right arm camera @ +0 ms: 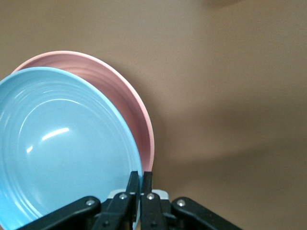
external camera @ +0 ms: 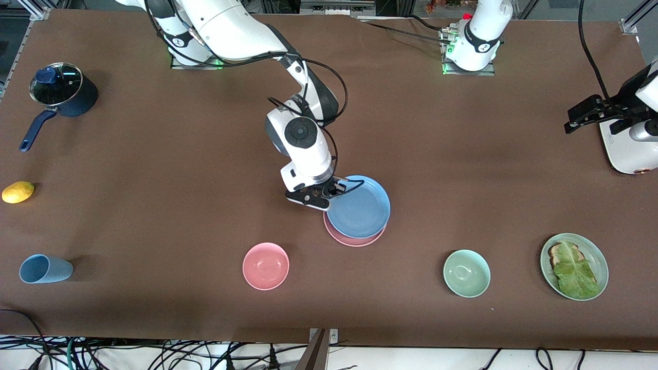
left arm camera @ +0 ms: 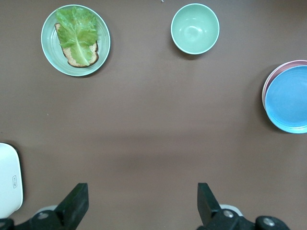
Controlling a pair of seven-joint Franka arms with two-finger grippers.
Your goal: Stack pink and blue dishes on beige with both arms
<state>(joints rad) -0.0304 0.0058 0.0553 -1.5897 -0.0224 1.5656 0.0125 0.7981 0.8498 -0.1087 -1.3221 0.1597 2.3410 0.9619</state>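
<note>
The blue plate (external camera: 362, 208) lies over the pink plate (external camera: 354, 240) near the table's middle, shifted a little so that only the pink rim shows. My right gripper (external camera: 333, 193) is shut on the blue plate's rim (right arm camera: 142, 179), on the side toward the right arm's end. The right wrist view shows the blue plate (right arm camera: 62, 148) over the pink plate (right arm camera: 120, 91). No beige plate is in view. My left gripper (external camera: 571, 123) hangs open and holds nothing over the left arm's end of the table (left arm camera: 142, 189). Its wrist view shows both plates (left arm camera: 290, 98) farther off.
Along the front edge stand a light blue cup (external camera: 45, 269), a pink bowl (external camera: 266, 265), a green bowl (external camera: 466, 273) and a green plate with toast and lettuce (external camera: 596, 257). A lemon (external camera: 18, 192) and a lidded dark pot (external camera: 64, 90) are at the right arm's end. A white device (external camera: 627, 149) stands by the left gripper.
</note>
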